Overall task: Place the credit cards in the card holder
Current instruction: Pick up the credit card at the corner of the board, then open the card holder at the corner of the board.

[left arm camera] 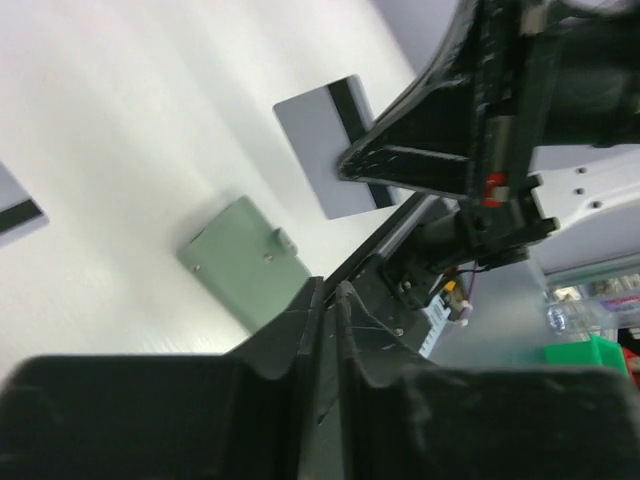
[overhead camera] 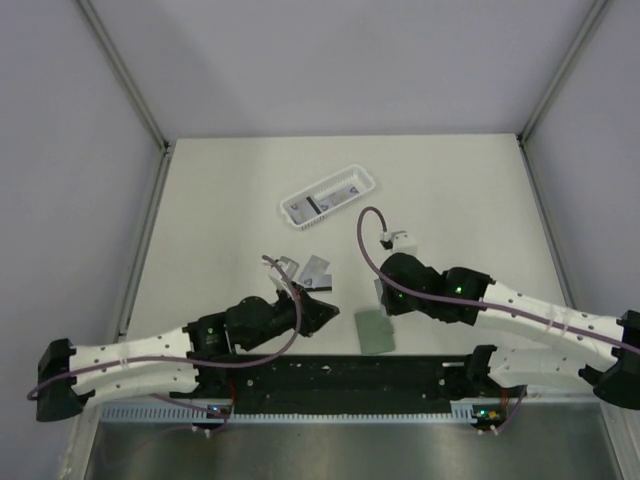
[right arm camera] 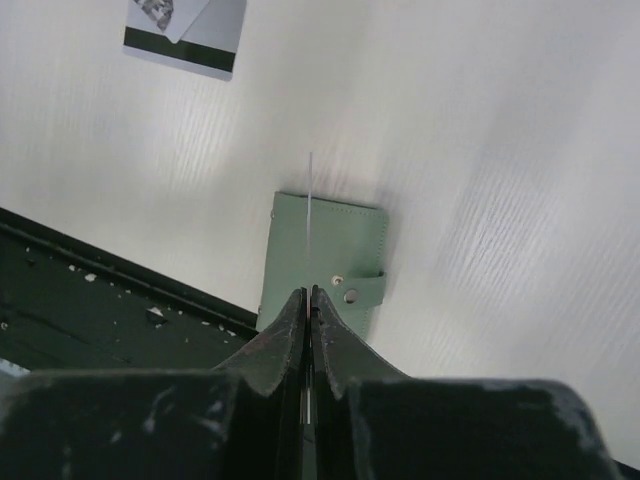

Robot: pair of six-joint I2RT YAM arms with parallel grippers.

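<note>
The sage-green card holder [overhead camera: 375, 330] lies flat near the table's front edge, its snap tab showing in the right wrist view [right arm camera: 335, 250]. My right gripper [overhead camera: 383, 297] is shut on a credit card, held on edge just above the holder. The card shows as a thin white line [right arm camera: 310, 195] there. In the left wrist view it is a grey card with a black stripe [left arm camera: 325, 140], with the holder [left arm camera: 245, 262] below it. My left gripper [overhead camera: 328, 310] is shut and holds nothing I can see, just left of the holder. Two more cards [overhead camera: 318, 270] lie behind it.
A white slotted basket [overhead camera: 290, 215] with cards in it stands at the middle back. The black rail [overhead camera: 330, 375] runs along the front edge right below the holder. A loose card [right arm camera: 185, 35] lies up-left of the holder, and another card is at the left edge of the left wrist view [left arm camera: 15, 212].
</note>
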